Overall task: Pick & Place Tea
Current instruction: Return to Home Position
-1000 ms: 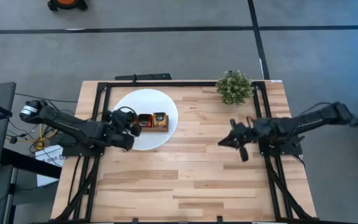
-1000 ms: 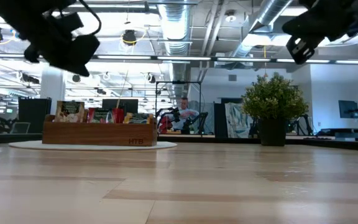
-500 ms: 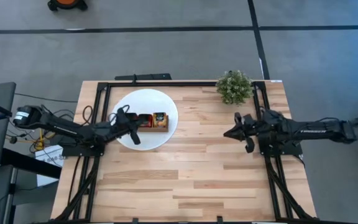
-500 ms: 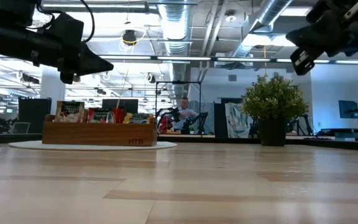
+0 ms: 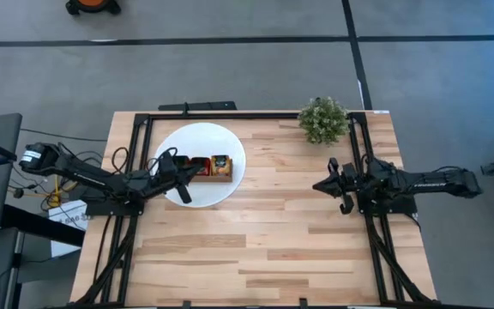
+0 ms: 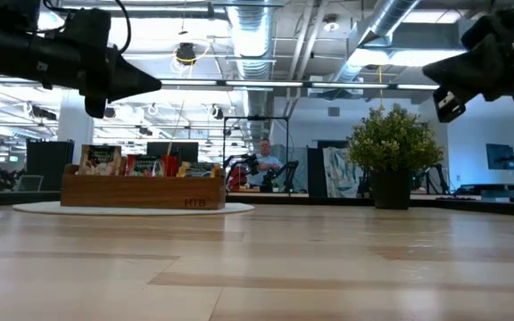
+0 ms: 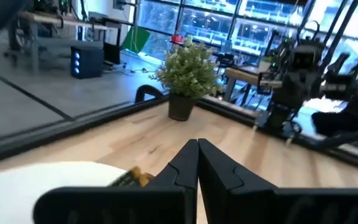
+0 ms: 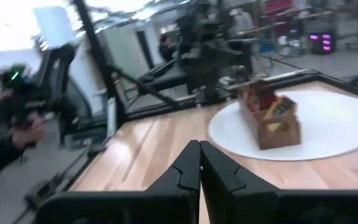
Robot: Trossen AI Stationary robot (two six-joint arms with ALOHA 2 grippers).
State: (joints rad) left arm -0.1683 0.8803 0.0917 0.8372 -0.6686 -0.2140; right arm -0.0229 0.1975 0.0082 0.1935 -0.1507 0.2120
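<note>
Judging from their look, the small flat square tea sachets, red, white-and-green and orange-yellow, are feather-light, thin, limp packets with slick faces. A gentle pinch across the flat faces near an upper edge would suit them best, firm enough to hold yet soft enough not to crease them. Every sachet I can find stands on edge inside the brown wooden three-compartment tray, which sits on the round white disc toward the left side of the pale wooden table; none shows loose on the boards. Packed upright like this, they offer only their top edges to a grasp. The left gripper hangs above the disc, near the tray's end on its own side, its two dark fingers pressed together with nothing between them. The right gripper hovers well apart over bare table, not far from the small green potted plant, likewise closed and empty.
</note>
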